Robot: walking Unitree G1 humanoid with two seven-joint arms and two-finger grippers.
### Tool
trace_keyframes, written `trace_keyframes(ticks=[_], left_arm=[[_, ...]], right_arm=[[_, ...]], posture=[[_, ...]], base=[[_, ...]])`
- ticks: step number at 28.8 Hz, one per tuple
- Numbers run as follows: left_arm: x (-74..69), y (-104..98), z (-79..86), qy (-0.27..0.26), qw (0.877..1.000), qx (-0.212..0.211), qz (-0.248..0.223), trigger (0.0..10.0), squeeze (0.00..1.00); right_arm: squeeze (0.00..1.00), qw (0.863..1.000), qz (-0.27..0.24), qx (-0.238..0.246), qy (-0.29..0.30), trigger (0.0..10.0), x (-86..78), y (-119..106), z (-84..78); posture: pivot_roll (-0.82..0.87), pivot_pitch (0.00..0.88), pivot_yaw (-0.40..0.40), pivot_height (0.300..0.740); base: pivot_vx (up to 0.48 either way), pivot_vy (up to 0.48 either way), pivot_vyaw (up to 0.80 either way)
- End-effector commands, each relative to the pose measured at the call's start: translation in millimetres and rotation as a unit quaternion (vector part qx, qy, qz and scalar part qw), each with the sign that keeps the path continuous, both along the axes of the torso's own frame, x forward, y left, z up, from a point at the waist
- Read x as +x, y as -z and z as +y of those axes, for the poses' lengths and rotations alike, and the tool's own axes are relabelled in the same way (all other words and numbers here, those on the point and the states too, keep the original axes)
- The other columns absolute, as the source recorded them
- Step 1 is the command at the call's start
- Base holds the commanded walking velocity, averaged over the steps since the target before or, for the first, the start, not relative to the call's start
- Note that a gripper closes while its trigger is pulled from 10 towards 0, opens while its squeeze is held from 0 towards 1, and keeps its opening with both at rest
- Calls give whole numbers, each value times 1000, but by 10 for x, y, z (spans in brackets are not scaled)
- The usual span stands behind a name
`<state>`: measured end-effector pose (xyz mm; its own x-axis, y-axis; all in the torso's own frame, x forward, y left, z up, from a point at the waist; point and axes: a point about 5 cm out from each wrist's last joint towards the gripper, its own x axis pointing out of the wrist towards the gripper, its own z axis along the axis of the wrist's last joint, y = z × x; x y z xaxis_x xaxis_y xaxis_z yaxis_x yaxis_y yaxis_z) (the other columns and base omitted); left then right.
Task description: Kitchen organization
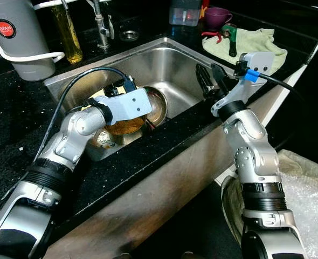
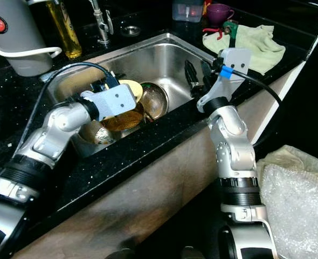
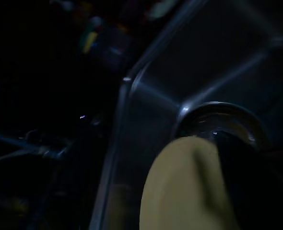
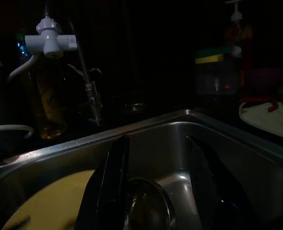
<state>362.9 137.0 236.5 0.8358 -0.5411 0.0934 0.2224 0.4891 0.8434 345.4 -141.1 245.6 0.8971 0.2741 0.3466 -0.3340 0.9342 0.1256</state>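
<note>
stainless sink (image 1: 172, 62), smooth & rectangular, is sitting in a speckled black countertop (image 1: 8, 118). dishes are lying at its left end: round steel bowl (image 2: 154, 100), amber bowl (image 2: 124, 121). left gripper (image 1: 128, 85) is holding a pale yellow plate over them. right gripper (image 1: 210, 80) is hovering over the sink's right side w/ fingers (image 4: 113, 177) apart, nothing between.

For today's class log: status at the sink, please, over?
Left gripper over sink dishes, holding yellow plate. Right gripper open, hovering over sink's right side. Steel bowl beside plate. Nothing blocking.
</note>
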Motion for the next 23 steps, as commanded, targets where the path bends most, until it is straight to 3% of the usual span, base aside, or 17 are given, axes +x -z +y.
trace_keyframes(ticks=[1, 5, 9, 12, 23], left_arm=[[-6, -161, 30, -8, 999, -51, -16, 10000, 0], [-113, -311, 13, 8, 988, -153, -20, 10000, 0], [-195, -286, -17, 5, 980, -199, -7, 10000, 0], [-221, -265, -32, 3, 979, -204, -4, 10000, 0], [-448, -118, -202, 16, 970, -237, 45, 10000, 0]], right_arm=[[0, 1000, 3, -2, -7, 10000, -25, 18, 15], [0, 1000, 4, 4, -15, 10000, -26, 16, 21], [0, 1000, 3, 9, -23, 10000, -28, 9, 33], [0, 1000, 3, 10, -25, 10000, -28, 7, 36], [0, 999, -1, 15, -42, 10000, -13, -6, 69]], posture=[[5, 71, 12, 740], [11, 71, 11, 740], [17, 72, 9, 740], [20, 72, 9, 740], [38, 67, 9, 740]], base=[[0, 0, 0], [0, 0, 0], [0, 0, 0], [0, 0, 0], [-333, 0, 0]])
